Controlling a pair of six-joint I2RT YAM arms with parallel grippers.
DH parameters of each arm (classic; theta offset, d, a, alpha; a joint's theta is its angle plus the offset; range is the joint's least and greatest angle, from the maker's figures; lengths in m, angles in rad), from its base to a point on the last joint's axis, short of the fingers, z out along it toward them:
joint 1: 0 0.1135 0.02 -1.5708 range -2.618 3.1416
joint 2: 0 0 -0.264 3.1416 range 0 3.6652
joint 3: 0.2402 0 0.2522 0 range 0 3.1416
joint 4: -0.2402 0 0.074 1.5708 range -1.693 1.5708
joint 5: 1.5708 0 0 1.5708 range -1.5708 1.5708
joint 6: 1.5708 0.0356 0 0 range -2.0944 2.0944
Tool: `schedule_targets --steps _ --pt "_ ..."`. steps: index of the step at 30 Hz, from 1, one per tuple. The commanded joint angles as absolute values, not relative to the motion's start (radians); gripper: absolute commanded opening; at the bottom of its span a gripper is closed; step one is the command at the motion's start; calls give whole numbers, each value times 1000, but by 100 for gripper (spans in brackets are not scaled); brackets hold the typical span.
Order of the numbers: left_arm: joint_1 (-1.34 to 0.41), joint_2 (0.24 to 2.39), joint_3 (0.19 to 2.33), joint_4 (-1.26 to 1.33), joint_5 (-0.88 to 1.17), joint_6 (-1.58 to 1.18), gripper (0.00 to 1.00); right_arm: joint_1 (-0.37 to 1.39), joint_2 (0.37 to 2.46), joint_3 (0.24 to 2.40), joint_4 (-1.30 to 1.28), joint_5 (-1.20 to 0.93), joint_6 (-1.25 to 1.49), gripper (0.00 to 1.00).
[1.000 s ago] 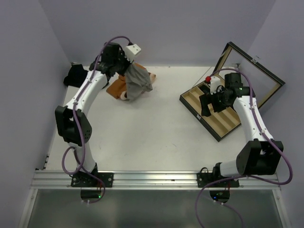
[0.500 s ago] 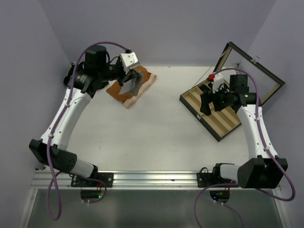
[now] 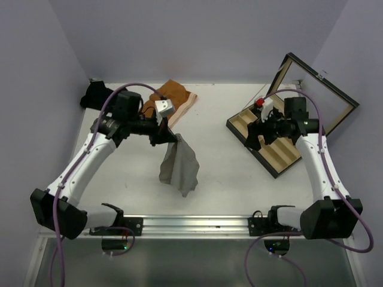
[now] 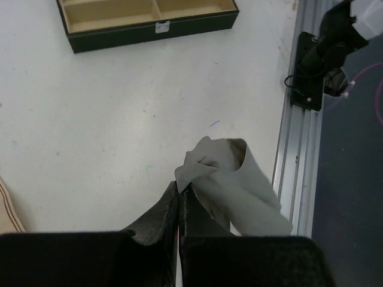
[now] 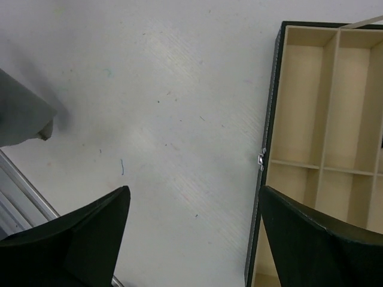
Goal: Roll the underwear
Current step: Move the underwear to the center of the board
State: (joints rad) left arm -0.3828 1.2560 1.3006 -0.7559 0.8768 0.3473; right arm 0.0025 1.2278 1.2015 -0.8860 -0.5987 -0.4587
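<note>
A light grey underwear [image 3: 179, 167] hangs over the middle of the table from my left gripper [image 3: 168, 137], which is shut on its top edge. The left wrist view shows the grey underwear [image 4: 239, 185] pinched at the tip of the left gripper [image 4: 180, 186]. A rust-orange underwear [image 3: 175, 95] lies at the back of the table, and dark underwear [image 3: 94, 94] sits at the back left corner. My right gripper [image 3: 254, 139] stands open by the latch of the wooden box [image 3: 281, 146], with nothing between its fingers. The right gripper [image 5: 194, 200] hovers over the box's front-left edge.
The box's glass lid [image 3: 314, 89] stands raised at the back right. A metal rail [image 3: 179, 225] runs along the near edge of the table. Purple walls close in the left, back and right sides.
My left arm has swung from the back pile toward the table's middle, carrying the grey underwear, which now hangs free. The right gripper shifted slightly left and toward the box's front-left edge.
</note>
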Motion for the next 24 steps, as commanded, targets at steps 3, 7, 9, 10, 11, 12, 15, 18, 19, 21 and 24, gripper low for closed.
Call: schedule_targets --steps 3,7,9,10,11,12,15,18,19,21,24 --pt "-379 1461 1213 -503 648 65 0 95 1295 1170 -891 -640 -428 91" --pt "-362 1690 1313 -416 643 52 11 147 1318 1128 -807 -646 -339 86" --pt "-359 1741 1385 -397 600 23 15 150 1333 1123 -795 -652 -324 84" --pt "-357 1791 1416 -409 589 28 20 152 1350 1121 -790 -649 -315 82" --pt "-353 1808 1448 -429 578 38 21 156 1357 1124 -787 -646 -308 81" --pt "-348 1815 1489 -439 557 41 24 160 1365 1129 -785 -640 -302 79" --pt "-312 1754 1450 -436 499 37 36 182 1385 1143 -775 -627 -269 70" --pt "-211 1608 1305 -397 523 41 43 230 1400 1141 -723 -606 -180 61" --pt "-180 1532 1266 -396 532 57 45 267 1405 1135 -685 -606 -123 56" --pt "-111 1462 1177 -425 551 160 47 304 1417 1121 -631 -577 -52 55" --pt "-86 1364 1076 -552 590 268 49 373 1468 1104 -519 -557 102 50"
